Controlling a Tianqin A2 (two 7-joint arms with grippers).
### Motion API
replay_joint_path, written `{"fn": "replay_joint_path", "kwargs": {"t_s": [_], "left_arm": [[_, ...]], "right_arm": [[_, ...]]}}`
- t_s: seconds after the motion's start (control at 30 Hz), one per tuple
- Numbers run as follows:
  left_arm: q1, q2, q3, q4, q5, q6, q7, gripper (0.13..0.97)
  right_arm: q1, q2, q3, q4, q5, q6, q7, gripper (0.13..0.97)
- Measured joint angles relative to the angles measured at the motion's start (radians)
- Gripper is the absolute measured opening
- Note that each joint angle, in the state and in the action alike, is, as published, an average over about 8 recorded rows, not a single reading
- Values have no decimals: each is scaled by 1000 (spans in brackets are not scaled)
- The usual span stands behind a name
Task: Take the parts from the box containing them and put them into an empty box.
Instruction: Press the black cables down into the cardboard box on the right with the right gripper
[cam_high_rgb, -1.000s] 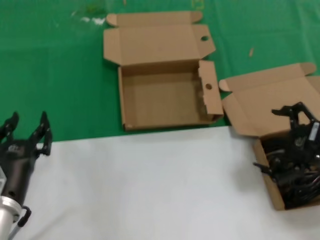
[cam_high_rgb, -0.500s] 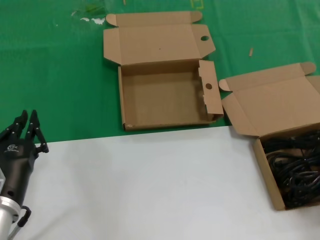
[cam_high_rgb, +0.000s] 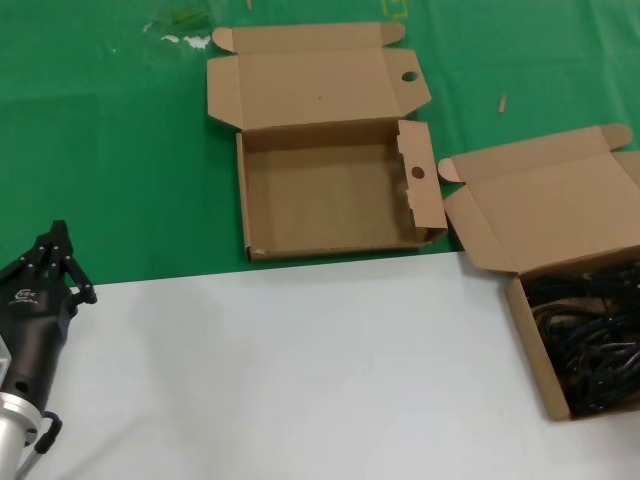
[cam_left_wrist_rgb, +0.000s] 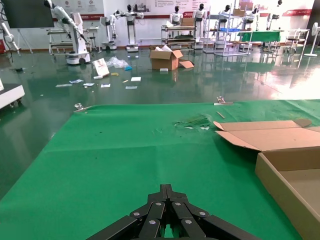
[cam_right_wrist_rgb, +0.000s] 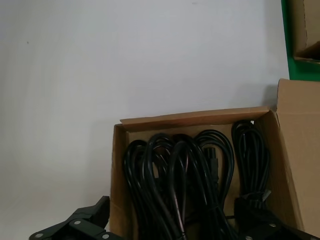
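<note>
Head view: the box containing them (cam_high_rgb: 560, 215) sits at the right edge of the work area, plain lid folded back, its tray on the white surface (cam_high_rgb: 300, 370). The parts (cam_high_rgb: 590, 345), black cable hanks, lie tangled inside, none out yet. An empty box (cam_high_rgb: 330, 200), the one with round finger holes in its flaps, lies open on the green mat (cam_high_rgb: 120, 140), well to the left of the full box, nothing in it. Left gripper (cam_high_rgb: 55, 262) parked at the near left, at the line where mat meets white surface, fingers closed to a point; its wrist view confirms the tips meeting. Right gripper (cam_right_wrist_rgb: 175, 225) does not show in the head view; its wrist camera looks straight down into the cable box from above, black fingers (cam_right_wrist_rgb: 82, 222) spread wide at either side of the cables, so jaws are open and holding nothing. Step in hand, as I judge it: descend and take one hank. To do it well, aim at a single bundle's middle rather than a stray loop, since the hanks overlap and a loop would likely drag a neighbour out. Keep the fingers inside the cardboard walls, close fully, lift straight up until the plugs clear the rim, then carry left to the holed box
</note>
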Motion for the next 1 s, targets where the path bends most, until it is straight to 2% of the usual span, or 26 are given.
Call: {"fn": "replay_joint_path", "kwargs": {"t_s": [0.3, 0.57, 0.6, 0.87, 1.0], "left_arm": [[0, 0, 0, 0, 0, 0, 0, 140], [0, 0, 0, 0, 0, 0, 0, 140], [0, 0, 0, 0, 0, 0, 0, 140], [0, 0, 0, 0, 0, 0, 0, 140], [0, 0, 0, 0, 0, 0, -1, 140]], "right_arm": [[-42, 20, 33, 46, 21, -17, 59, 795], [-62, 15, 52, 36, 33, -3, 57, 613], [-64, 13, 54, 31, 34, 0, 53, 613], [-60, -8, 60, -6, 37, 13, 31, 399], [-49, -14, 60, -8, 37, 6, 34, 399]]}}
